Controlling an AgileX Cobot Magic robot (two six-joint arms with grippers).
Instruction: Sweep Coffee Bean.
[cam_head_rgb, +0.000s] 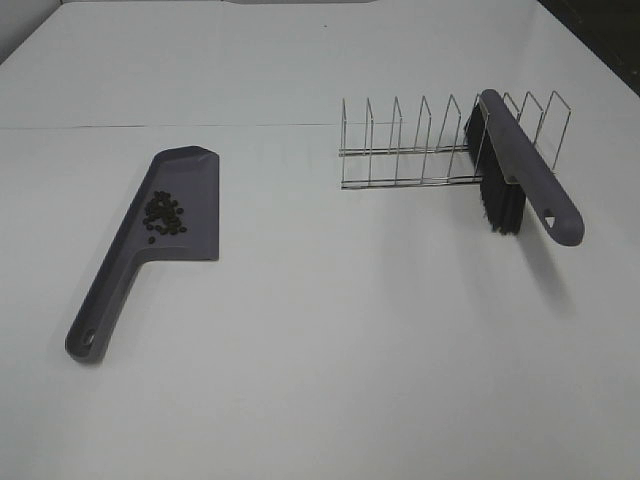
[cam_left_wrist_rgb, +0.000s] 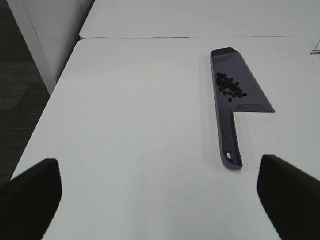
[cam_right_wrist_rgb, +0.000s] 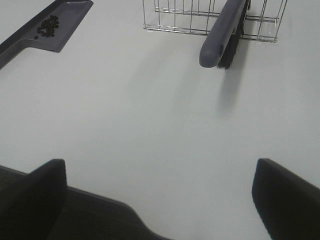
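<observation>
Coffee beans (cam_head_rgb: 164, 213) loose, light, rolly on dustpan (cam_head_rgb: 183, 210); grab brush (cam_head_rgb: 520, 175) by stiff handle. Both hands (cam_left_wrist_rgb: 160, 192) (cam_right_wrist_rgb: 157, 192) apart, empty.

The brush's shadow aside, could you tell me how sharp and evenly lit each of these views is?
Exterior high: soft even light, mild grain, the brush casting a faint shadow on the table. Left wrist: coffee beans fairly sharp, near pincer fingers dark and blurred. Right wrist: dimmer, greyish, fingers likewise blurred.
</observation>
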